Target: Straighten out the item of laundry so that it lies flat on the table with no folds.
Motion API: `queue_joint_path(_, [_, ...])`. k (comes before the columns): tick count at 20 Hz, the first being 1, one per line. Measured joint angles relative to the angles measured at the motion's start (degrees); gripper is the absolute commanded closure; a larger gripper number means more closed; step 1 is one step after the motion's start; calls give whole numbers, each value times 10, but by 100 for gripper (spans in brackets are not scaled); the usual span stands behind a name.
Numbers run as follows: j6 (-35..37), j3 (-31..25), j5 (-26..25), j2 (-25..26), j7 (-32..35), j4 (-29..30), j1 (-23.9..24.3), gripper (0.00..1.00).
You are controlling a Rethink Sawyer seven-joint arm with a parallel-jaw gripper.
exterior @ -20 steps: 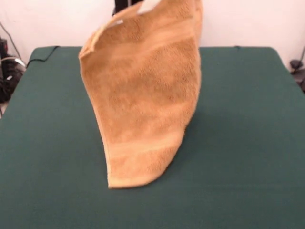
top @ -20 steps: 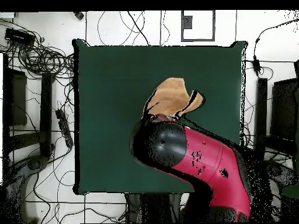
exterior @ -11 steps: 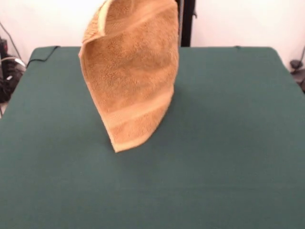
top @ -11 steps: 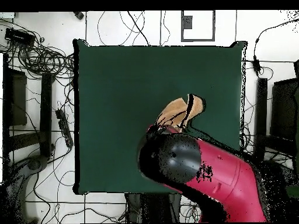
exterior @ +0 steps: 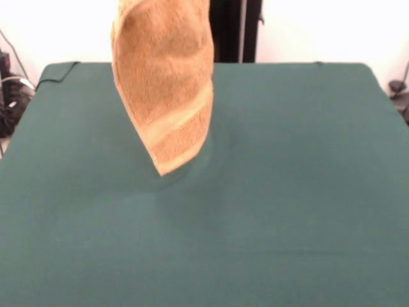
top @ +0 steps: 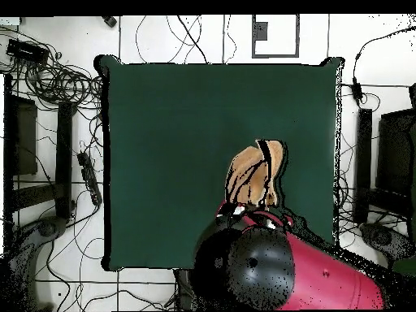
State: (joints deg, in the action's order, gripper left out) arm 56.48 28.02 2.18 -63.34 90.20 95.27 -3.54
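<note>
Terry cloth in the grip: fingers closed on the towel. One towel point(exterior: 167, 83), orange-tan, hangs folded lengthwise, its lowest corner at or just above the one green table point(exterior: 287, 192). Front view shows one pale stripe band; overhead alone shows the single red-and-black arm point(top: 276, 264) beside the towel.

Front cam faces table point(exterior: 307, 192); overhead looks straight down, both share it.

White wall point(exterior: 319, 29) behind; tiled white floor point(top: 57, 41) strewn with black cables point(top: 49, 81).
</note>
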Motion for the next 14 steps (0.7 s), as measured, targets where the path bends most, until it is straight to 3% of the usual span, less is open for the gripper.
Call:
queue_joint_path(8, [51, 19, -16, -25, 0, -7, 1, 100])
queue_joint_path(14, [61, 7, -16, -15, 0, -27, 66, 100])
